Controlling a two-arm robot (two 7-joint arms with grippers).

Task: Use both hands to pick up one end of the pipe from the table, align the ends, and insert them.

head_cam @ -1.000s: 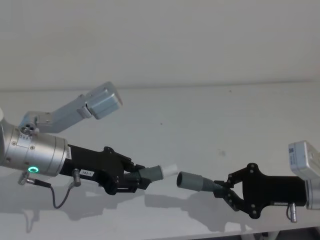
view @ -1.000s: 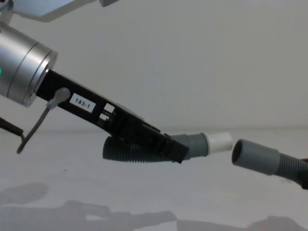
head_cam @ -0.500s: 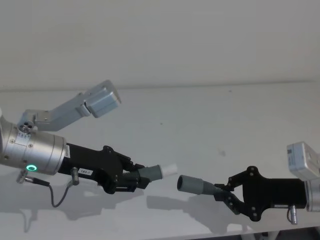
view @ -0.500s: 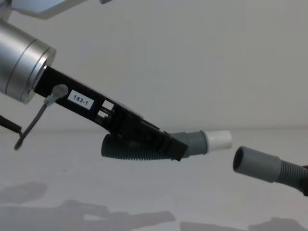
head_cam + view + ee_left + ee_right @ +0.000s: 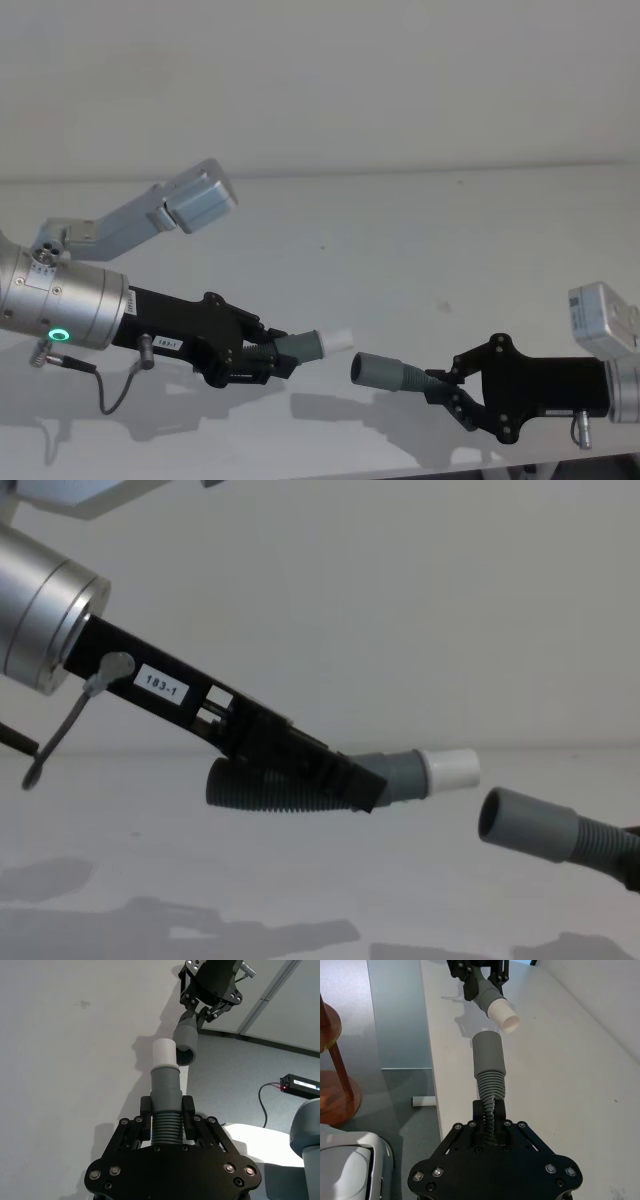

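I hold both hose pieces clear of the table, one in each gripper, so that the two ends can be lined up in free space without dragging on the surface. The left gripper sits at the left of the scene with its fingers clamped on the ribbed body of the left pipe piece, just behind the smooth grey cuff; gripping there leaves the cuff and its white tip fully exposed and pointing right. The right gripper comes in from the right and near side, its fingers pinched narrow on the ribs of the right pipe piece, which leaves the open socket cuff projecting left toward the tip. Each grasp close behind the rigid end limits how much the flexible hose can droop or swing, I judge. The two ends are near each other but apart: in the chest view the socket mouth sits lower than the white tip and to its right, and the tip angles slightly upward. In the left wrist view the tip overlaps the socket rim off-centre, so the axes are not yet common. I judge the alignment step unfinished; the socket needs raising and the two axes matching before any push.
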